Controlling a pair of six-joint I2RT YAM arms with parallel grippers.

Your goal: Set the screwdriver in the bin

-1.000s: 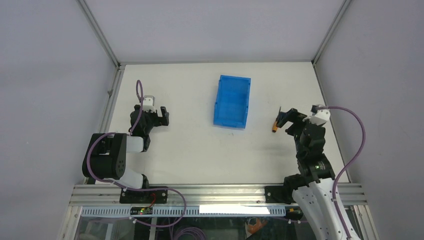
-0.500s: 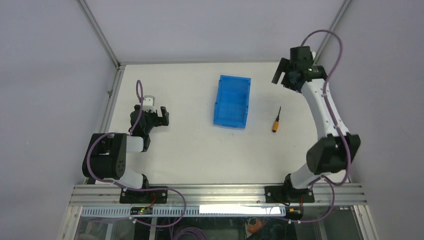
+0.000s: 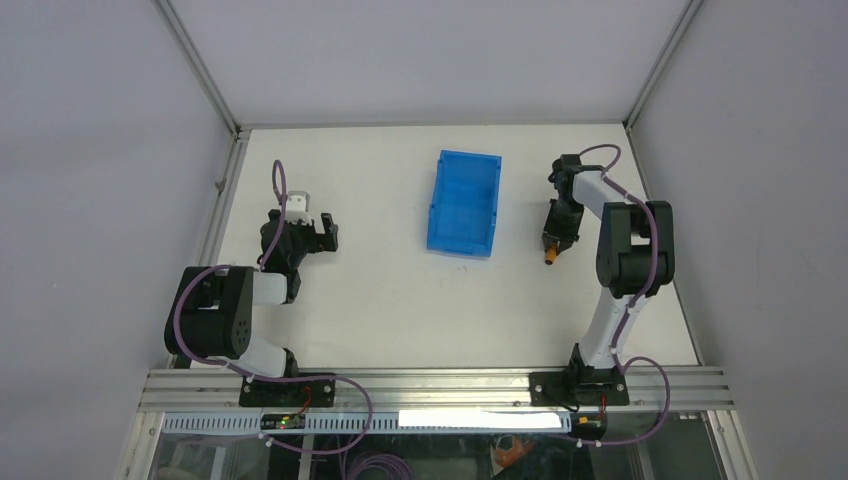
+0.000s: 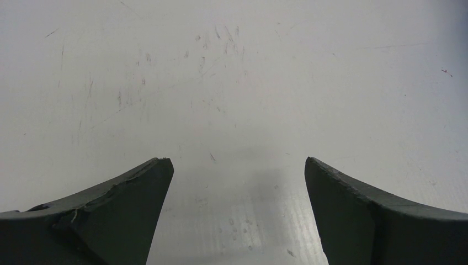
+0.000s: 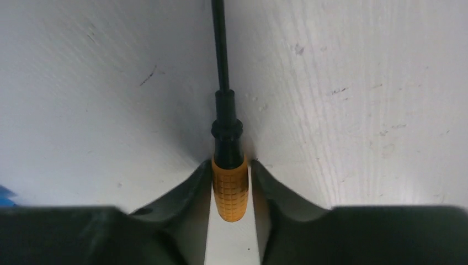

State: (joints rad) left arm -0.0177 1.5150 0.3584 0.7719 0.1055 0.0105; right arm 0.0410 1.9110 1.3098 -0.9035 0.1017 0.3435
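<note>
A white, flat worktop fills the cell. The wrist views show it finely scratched and scuffed. Pale grey walls close it in on three sides, with slim metal posts rising at the two back corners. A ribbed aluminium rail runs along the near edge, where both arms are bolted. Purple cables loop off the arms.

The bright blue rectangular open-top plastic bin sits near the middle of the worktop, towards the back, with its long side running front to back.

The tiny screwdriver with a short orange handle and thin black shaft lies flat on the worktop. It is to the right of the bin and apart from it. The right hand is down over it, and from above only the orange end shows, on the hand's near side.

In the right wrist view the screwdriver has its cross-hatched orange handle sitting between the two dark fingers of the right hand. A black collar and the thin shaft run straight away from the hand and out of the top of the view. One finger meets the handle. A thin sliver seems to remain at the other finger, so I cannot tell whether the hand is clenched on the handle.

The left hand rests low at the left side of the worktop, well away from the bin. The left hand is released, its fingers spread wide, with only scuffed worktop showing between them.
</note>
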